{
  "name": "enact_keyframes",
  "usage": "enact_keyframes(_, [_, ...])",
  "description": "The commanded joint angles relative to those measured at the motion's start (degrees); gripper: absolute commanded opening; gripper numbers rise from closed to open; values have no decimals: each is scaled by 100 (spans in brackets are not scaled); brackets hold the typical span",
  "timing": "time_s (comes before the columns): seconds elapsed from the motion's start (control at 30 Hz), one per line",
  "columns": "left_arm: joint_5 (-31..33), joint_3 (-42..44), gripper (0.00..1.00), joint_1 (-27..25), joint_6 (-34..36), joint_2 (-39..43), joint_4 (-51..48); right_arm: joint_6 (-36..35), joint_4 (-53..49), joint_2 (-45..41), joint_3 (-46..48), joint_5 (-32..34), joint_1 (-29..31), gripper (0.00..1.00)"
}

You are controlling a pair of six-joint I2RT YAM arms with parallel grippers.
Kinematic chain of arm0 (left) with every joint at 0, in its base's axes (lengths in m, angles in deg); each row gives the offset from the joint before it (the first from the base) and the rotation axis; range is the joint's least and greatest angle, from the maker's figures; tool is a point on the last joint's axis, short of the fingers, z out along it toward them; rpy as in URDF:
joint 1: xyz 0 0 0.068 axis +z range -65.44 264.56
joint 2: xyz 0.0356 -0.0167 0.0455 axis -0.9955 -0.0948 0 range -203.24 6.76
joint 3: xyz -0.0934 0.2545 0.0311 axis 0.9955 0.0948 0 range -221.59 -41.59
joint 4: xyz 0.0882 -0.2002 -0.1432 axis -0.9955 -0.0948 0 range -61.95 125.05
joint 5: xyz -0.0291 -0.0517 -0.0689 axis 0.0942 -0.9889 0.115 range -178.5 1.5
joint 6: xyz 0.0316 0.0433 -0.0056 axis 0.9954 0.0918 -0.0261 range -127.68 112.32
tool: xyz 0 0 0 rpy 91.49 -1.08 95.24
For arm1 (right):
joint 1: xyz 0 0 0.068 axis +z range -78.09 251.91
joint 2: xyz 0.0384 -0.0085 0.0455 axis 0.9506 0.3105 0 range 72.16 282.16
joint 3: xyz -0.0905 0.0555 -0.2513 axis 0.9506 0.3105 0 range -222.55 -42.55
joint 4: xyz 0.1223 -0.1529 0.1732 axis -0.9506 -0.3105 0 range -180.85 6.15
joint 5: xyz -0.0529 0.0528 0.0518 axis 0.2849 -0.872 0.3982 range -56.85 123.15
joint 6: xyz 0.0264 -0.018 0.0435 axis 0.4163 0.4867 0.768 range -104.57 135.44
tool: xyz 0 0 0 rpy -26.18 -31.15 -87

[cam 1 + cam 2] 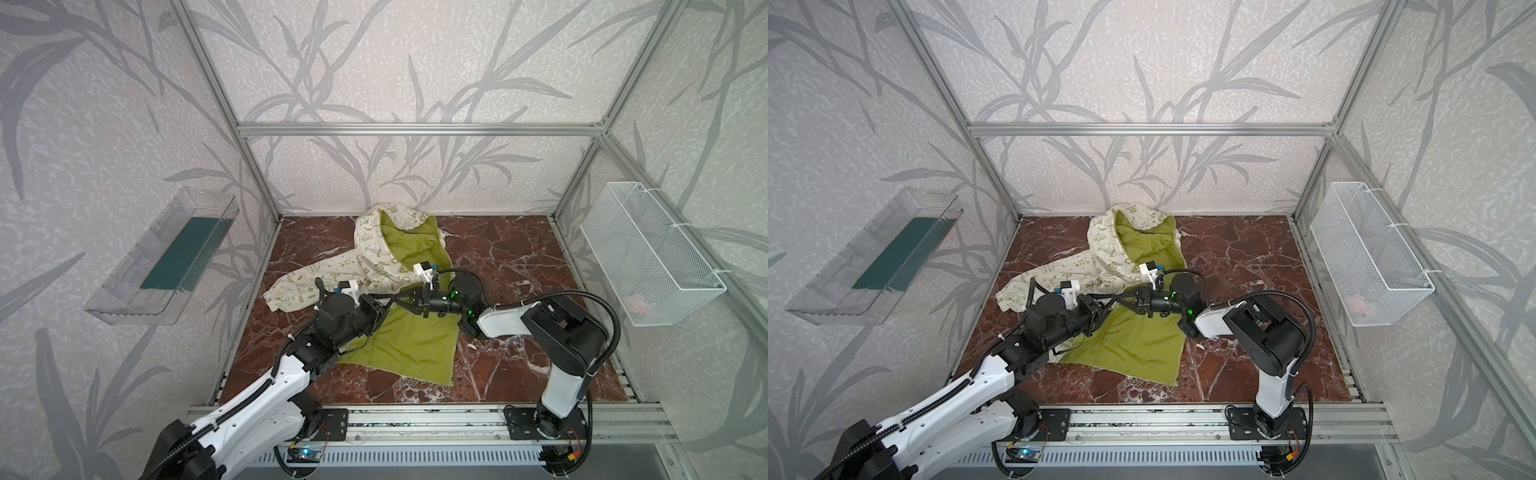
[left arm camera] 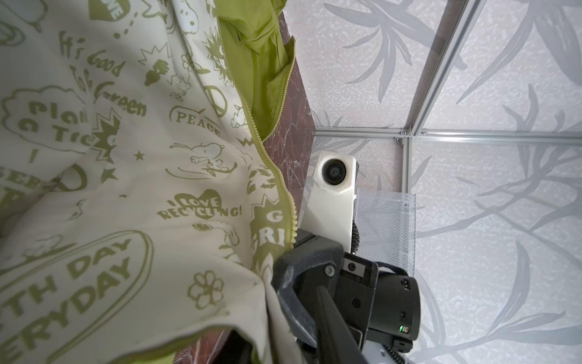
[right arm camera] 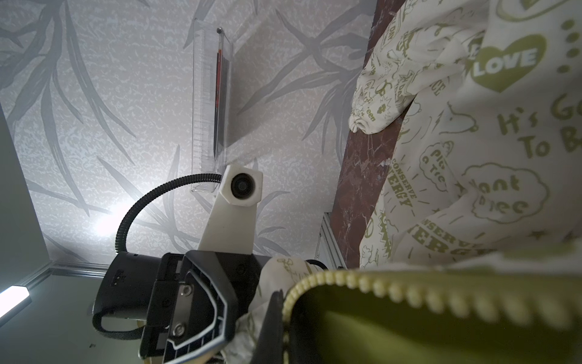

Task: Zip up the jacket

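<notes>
Limp, light jacket (image 1: 374,253): right gripper (image 1: 401,298) clamped its zipper edge (image 2: 283,195), likely the firmest hold; beside it, left gripper (image 1: 384,302) closure was unclear

A red-brown marble-patterned tabletop (image 1: 519,257) is seen at the centre of both top views. A clear plastic tray (image 1: 124,291) holding a dark green pad (image 1: 183,253) is mounted at the left, and a white wire-mesh basket (image 1: 648,249) at the right.
</notes>
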Motion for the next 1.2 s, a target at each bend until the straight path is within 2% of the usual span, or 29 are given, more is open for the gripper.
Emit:
enact_keyframes(0.0, [-19, -53, 17, 17, -8, 55, 93, -113, -28, 57, -145, -132, 34, 0])
enact_keyframes(0.1, [-1, -32, 0, 21, 7, 58, 68, -153, -118, 31, -165, -139, 27, 0])
enact_keyframes(0.13, [25, -23, 0, 14, -4, 74, 46, -171, -171, 5, -166, -137, 14, 4])
enact_keyframes(0.23, [83, 17, 0, 16, 2, 124, 12, -309, -482, -222, -40, -96, -55, 37])
enact_keyframes(0.33, [116, 9, 0, 21, 24, 172, -84, -734, -1311, -683, 184, -89, -149, 45])
enact_keyframes(0.4, [132, 18, 0, 29, 50, 206, -137, -1197, -2232, -1271, 311, -56, -220, 48])
enact_keyframes(0.5, [133, 26, 0, 55, 90, 242, -224, -2333, -4764, -2144, 310, 291, -306, 50])
enact_keyframes(0.57, [136, 43, 0, 83, 111, 260, -239, -3164, -6621, -2632, 133, 819, -315, 52])
enact_keyframes(0.63, [134, 48, 0, 110, 128, 254, -256, -3676, -7919, -2893, -15, 1330, -342, 54])
enact_keyframes(0.7, [122, 52, 0, 132, 139, 235, -272, -3945, -8679, -3076, -22, 1754, -359, 55])
enact_keyframes(0.83, [105, 61, 0, 154, 164, 208, -280, -4035, -9007, -3210, 278, 2050, -367, 57])
enact_keyframes(1.17, [81, 53, 0, 194, 164, 211, -359, -4235, -8979, -2721, 482, 2277, -622, 66])
